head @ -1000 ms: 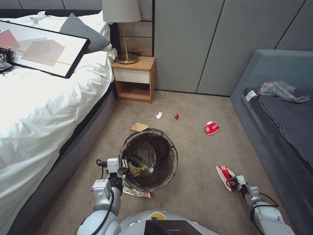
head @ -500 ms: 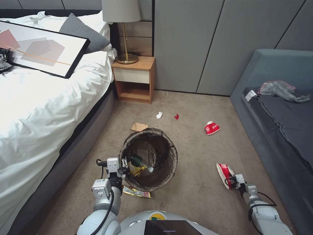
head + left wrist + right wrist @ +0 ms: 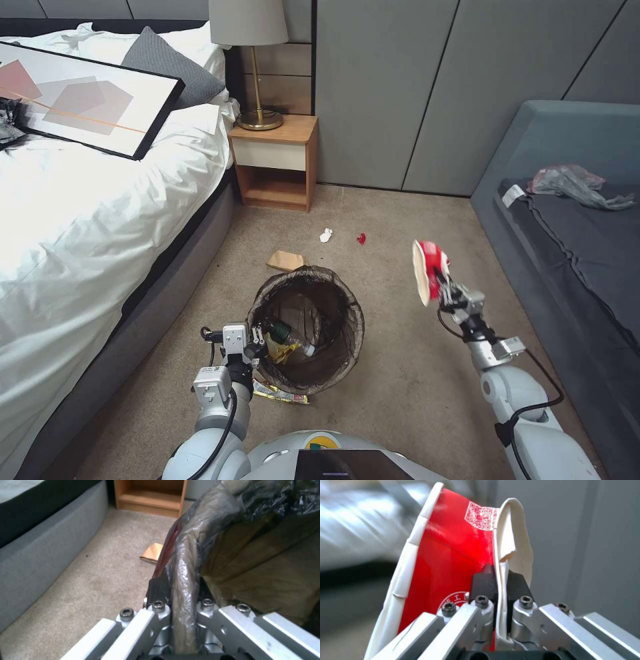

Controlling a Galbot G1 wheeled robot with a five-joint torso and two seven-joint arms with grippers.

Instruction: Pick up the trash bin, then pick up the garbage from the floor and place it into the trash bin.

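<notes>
Above the beige carpet between a white-sheeted bed (image 3: 80, 220) and a grey sofa (image 3: 573, 220), the trash bin (image 3: 308, 327) hangs with a flat brown paper bag (image 3: 285, 259) at its 12 o'clock and a yellow wrapper (image 3: 280, 395) at 6. The left claw (image 3: 252, 341) pinches the bin's glossy, liner-wrapped rim at 9 o'clock. The right claw (image 3: 445, 288), raised at 3 o'clock, grips a crushed red-and-white paper cup (image 3: 427, 270).
</notes>
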